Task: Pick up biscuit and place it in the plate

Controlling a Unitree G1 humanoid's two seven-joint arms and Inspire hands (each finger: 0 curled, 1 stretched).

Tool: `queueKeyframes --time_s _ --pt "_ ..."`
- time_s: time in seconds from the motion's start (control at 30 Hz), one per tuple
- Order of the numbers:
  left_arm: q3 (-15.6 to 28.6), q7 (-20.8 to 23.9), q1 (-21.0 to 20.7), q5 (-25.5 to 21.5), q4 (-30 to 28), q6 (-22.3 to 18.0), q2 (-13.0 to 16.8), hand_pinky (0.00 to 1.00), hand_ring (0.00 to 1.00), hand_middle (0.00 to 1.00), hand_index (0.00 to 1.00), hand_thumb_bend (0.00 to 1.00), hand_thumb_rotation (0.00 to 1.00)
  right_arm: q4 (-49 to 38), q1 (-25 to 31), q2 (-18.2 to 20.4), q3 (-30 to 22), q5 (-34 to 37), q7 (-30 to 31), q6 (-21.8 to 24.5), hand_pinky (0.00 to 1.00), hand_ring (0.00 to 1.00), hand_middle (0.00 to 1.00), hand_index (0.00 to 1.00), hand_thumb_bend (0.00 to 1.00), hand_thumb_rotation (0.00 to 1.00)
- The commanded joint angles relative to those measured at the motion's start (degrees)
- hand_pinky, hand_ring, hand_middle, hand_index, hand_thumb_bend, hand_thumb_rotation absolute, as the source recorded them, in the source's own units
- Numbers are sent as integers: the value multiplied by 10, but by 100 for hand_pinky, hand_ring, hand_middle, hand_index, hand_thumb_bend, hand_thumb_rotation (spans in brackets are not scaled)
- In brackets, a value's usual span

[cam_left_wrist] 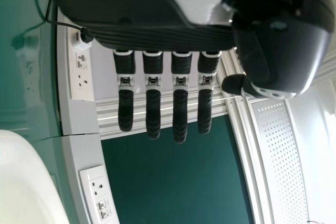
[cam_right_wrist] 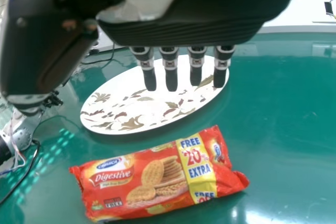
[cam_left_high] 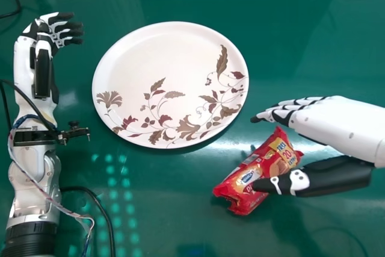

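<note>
– Where's the biscuit packet (cam_left_high: 264,164) seen?
– Lower right in the head view, off the plate (cam_left_high: 162,58), overhung by the right hand (cam_left_high: 337,121), thumb and straight fingers parted! Upper left, the left hand's (cam_left_high: 43,31) fingers are extended.

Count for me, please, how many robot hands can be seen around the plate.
2. The left hand is to the left of the plate; the right hand is to its right, by the red biscuit packet.

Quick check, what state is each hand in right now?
Left hand: open, holding nothing.
Right hand: open by the biscuit packet, not gripping it.
</note>
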Motion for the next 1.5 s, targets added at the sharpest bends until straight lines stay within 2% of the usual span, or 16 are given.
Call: queueKeyframes --time_s 0.0,0.2,0.27,0.43,0.57,0.73,1.03,1.33,1.47 --pt "2 1 15 8 12 -13 1 56 61 62 68 13 12 -2 -1 -9 4 -3 4 -14 99 100 100 100 100 39" --pt "4 6 23 9 3 -10 -1 58 62 63 69 13 11 6 -12 -26 19 -23 4 -60 99 100 100 100 100 39" --pt "5 8 25 12 1 -8 -1 58 62 64 69 13 12 11 -20 -40 26 -29 8 -83 99 100 100 100 100 38" --pt "6 9 28 11 0 -13 -2 58 62 63 69 13 14 30 -46 -77 52 -35 19 -138 100 100 100 100 100 43" --pt "6 13 33 11 -8 -10 -4 60 62 64 69 13 16 47 -56 -75 74 -57 3 -205 100 100 100 100 100 39" --pt "6 13 37 8 -14 -4 -4 61 63 64 69 14 21 72 -66 -71 95 -102 -23 -282 100 100 100 100 100 38" --pt "6 16 35 5 -20 -3 -9 60 62 63 68 12 22 105 -102 -80 136 -140 -40 -337 100 100 100 100 100 37" --pt "5 24 33 11 -24 -3 -12 61 63 63 68 12 24 163 -110 -59 182 -200 -82 -377 100 100 100 100 100 38" --pt "3 19 34 1 -32 0 -13 61 63 64 68 11 26 191 -107 -40 196 -224 -119 -398 96 100 100 100 100 37"
